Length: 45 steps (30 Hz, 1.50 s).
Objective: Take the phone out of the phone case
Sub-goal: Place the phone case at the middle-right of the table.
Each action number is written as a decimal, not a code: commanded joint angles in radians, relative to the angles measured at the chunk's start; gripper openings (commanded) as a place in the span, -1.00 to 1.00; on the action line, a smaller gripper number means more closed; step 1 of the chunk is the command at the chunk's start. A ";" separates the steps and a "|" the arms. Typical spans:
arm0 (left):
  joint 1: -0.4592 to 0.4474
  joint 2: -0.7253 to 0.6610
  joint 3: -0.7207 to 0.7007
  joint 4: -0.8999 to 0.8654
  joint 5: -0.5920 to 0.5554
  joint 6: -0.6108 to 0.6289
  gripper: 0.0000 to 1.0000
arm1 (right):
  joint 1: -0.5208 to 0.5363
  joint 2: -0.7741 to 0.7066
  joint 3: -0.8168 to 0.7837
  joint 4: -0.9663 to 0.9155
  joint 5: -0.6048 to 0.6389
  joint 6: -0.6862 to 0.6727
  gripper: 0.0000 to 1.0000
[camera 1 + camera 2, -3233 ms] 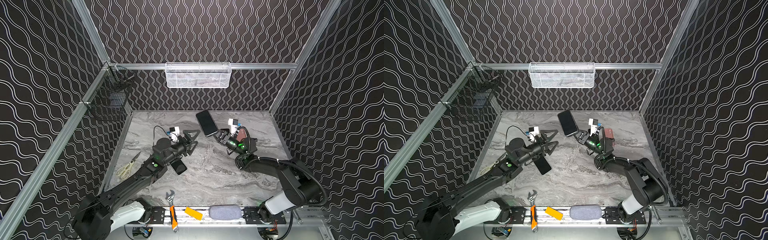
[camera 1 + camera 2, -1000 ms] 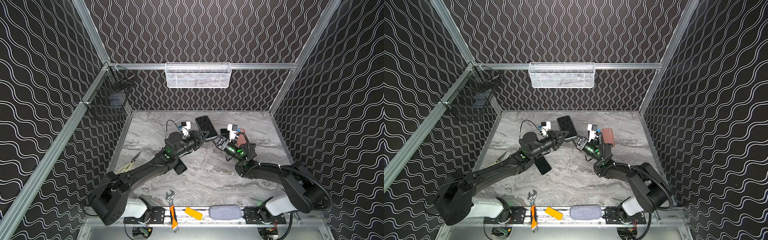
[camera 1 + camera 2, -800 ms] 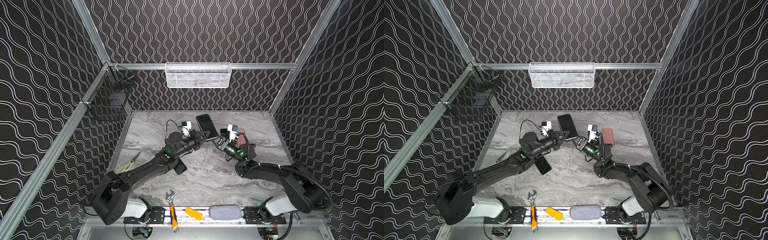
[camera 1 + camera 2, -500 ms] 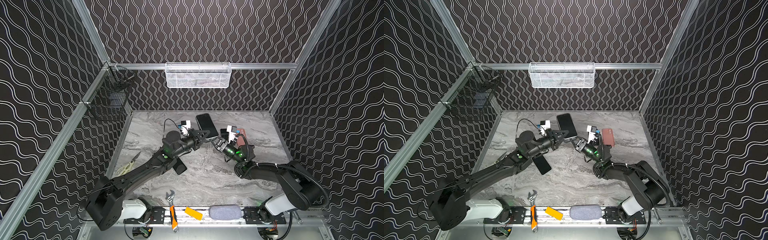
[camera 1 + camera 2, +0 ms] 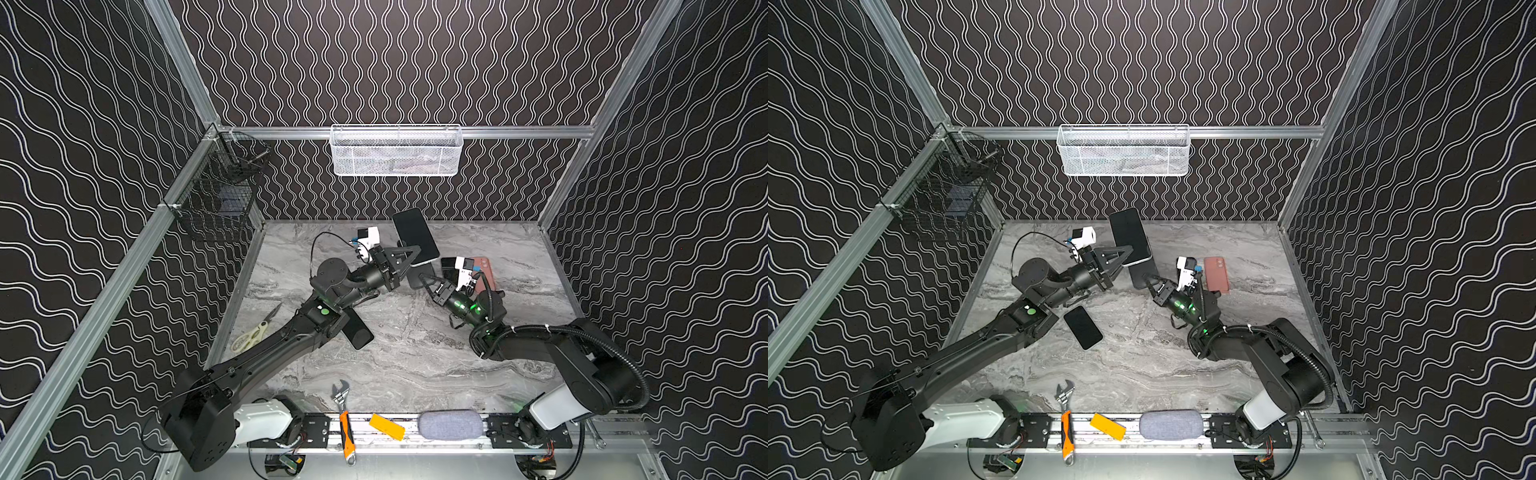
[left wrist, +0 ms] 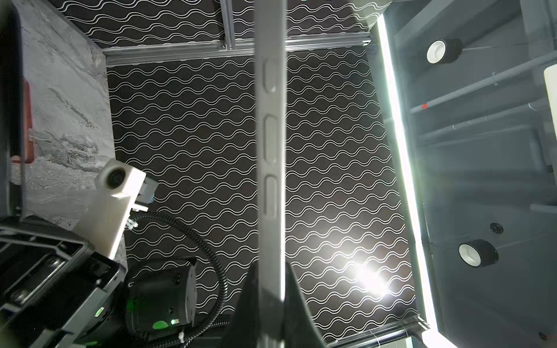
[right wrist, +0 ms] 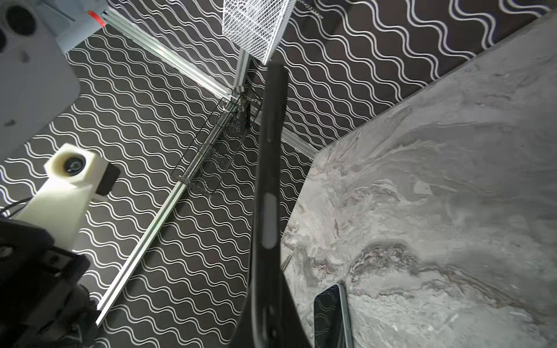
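**Left gripper** (image 5: 415, 250): clenched on the slim silver-edged phone with a dark glass screen (image 5: 415, 235). In the left wrist view the phone's silver side rail (image 6: 269, 150) runs straight out from the gripper (image 6: 268, 289), and a black finger (image 6: 298, 304) presses each face. The phone reaches beyond the fingertips toward the back wall and is held off the grey marble-patterned tabletop (image 5: 415, 357).

**Right gripper** (image 5: 1150, 282): clamped on the thin black phone case (image 5: 1144, 270). The right wrist view shows the case edge-on (image 7: 268, 180), rising from between the closed fingers (image 7: 289, 313).

**Phone and case:** the case sits just beside the left gripper's fingertips, between the two grippers. In both top views the phone's near end overlaps the case. The right wrist view shows the phone's pale back with its camera lenses (image 7: 30, 75) off to one side of the case, and patterned wall is visible between them. The phone is out of the case.

**Other items:**
- A second black slab phone (image 5: 1083, 327) lies flat on the tabletop behind the left gripper, beside that arm's forearm.
- A salmon-coloured phone case (image 5: 1217, 274) lies flat just beyond the right gripper's wrist camera, on the side away from the left gripper.
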 commanded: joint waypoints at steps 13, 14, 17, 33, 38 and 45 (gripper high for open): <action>0.022 0.077 0.023 0.115 0.043 0.072 -1.00 | -0.097 -0.250 -0.103 -0.248 0.008 -0.048 -1.00; 0.026 0.079 0.023 0.116 0.044 0.075 -1.00 | -0.110 -0.273 -0.111 -0.284 0.001 -0.051 -1.00; 0.040 0.094 0.038 0.116 0.062 0.112 -1.00 | -0.174 -0.356 -0.145 -0.404 -0.020 -0.071 -1.00; 0.070 0.150 0.017 0.115 0.107 0.203 -1.00 | -0.644 -0.551 -0.222 -0.874 -0.386 -0.181 -1.00; 0.074 0.154 0.010 0.114 0.116 0.216 -1.00 | -0.700 -0.531 -0.249 -0.931 -0.412 -0.211 -0.98; 0.081 0.169 -0.001 0.115 0.124 0.220 -1.00 | -0.737 -0.530 -0.273 -1.005 -0.410 -0.223 -0.95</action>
